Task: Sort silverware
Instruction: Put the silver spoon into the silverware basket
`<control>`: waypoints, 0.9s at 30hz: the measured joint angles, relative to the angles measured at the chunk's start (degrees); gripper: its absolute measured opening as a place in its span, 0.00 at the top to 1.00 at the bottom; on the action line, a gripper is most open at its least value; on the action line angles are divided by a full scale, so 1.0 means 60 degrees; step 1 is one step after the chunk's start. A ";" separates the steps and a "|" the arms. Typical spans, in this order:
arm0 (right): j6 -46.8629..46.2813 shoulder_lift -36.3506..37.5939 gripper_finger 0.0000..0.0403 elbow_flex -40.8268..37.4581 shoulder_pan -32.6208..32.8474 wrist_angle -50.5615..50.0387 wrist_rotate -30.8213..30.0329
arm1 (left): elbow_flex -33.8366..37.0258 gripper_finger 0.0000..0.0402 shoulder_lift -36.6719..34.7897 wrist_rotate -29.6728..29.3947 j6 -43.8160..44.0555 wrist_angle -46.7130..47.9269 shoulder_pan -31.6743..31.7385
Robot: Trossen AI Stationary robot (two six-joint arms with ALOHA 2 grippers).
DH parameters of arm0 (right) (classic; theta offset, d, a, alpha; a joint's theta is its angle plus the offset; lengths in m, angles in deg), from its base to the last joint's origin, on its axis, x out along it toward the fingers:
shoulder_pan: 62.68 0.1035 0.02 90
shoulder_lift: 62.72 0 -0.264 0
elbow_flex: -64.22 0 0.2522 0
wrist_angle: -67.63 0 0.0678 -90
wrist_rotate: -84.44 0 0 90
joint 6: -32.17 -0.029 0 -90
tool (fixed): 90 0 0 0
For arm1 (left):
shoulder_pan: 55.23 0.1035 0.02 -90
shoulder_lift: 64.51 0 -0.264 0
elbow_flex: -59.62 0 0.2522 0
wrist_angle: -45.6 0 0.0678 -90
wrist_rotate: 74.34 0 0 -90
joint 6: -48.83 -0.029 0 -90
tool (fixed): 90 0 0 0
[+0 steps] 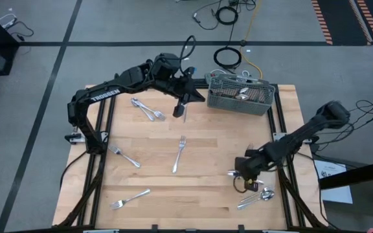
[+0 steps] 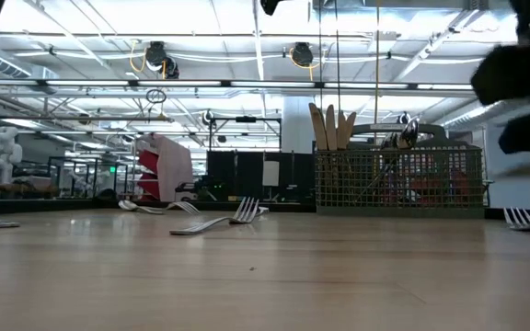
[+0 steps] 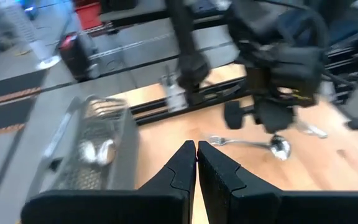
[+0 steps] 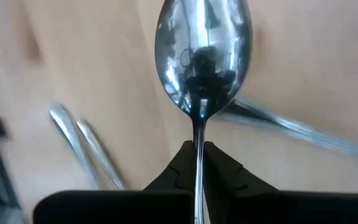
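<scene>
Right wrist view: pincer [image 4: 199, 163] clamps spoon [image 4: 202, 59].

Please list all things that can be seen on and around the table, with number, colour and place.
forks: four loose, silver; one by the left arm, one mid-table, one at left, one at the near-left edge.
spoons: two, silver; one by the left arm, one clamped by its handle in the right gripper.
other silverware: few pieces, silver, near-right corner; exact count unclear.
caddy: one, grey mesh, far edge, holding silverware and wooden utensils.
table: one, light wood.
cables: several, on the floor beyond the table.
left gripper: shut, empty, near the caddy.
right gripper: shut on the spoon, near-right corner.
</scene>
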 joint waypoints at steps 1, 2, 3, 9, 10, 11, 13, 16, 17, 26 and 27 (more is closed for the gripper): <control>-0.0216 0.0318 0.99 -0.0008 0.0008 0.0147 -0.0051 | 0.0000 0.93 0.0000 0.0397 -0.0012 0.0000 0.0042; -0.0444 0.0642 0.99 -0.0003 0.0015 0.0346 -0.0118 | 0.0000 0.93 0.0000 0.0902 -0.0009 -0.0035 0.0087; -0.0637 0.0963 1.00 0.0008 0.0029 0.0570 -0.0286 | 0.0000 0.93 0.0000 0.1575 0.0009 -0.0107 0.0166; -0.0683 0.2732 1.00 0.0013 0.0008 0.2473 -0.2687 | -0.0015 0.93 0.0210 0.4821 0.0644 -0.0830 0.0591; -0.0424 0.3002 1.00 0.0013 0.0011 0.2883 -0.3171 | -0.0015 0.93 0.0323 0.5266 0.0842 -0.1088 0.0608; -0.0092 0.3240 1.00 0.0013 0.0011 0.3345 -0.3626 | -0.0015 0.93 0.0402 0.5670 0.1031 -0.1211 0.0620; 0.0669 0.3661 1.00 0.0013 0.0004 0.4352 -0.4508 | -0.0015 0.93 0.0624 0.6173 0.1317 -0.1556 0.0587; 0.1754 0.4079 1.00 0.0017 0.0004 0.5633 -0.5360 | -0.0014 0.93 0.0991 0.6410 0.1823 -0.2137 0.0299; 0.2125 0.4166 1.00 0.0017 0.0000 0.6071 -0.5415 | -0.0013 0.93 0.1109 0.6479 0.1978 -0.2311 0.0193; 0.5312 0.4327 1.00 0.0017 -0.0004 1.0024 -0.5443 | -0.0004 0.93 0.1967 0.6576 0.3736 -0.4117 -0.0721; 0.5755 0.4334 1.00 0.0023 -0.0006 1.0401 -0.5443 | -0.0004 0.93 0.2054 0.6582 0.3861 -0.4281 -0.0827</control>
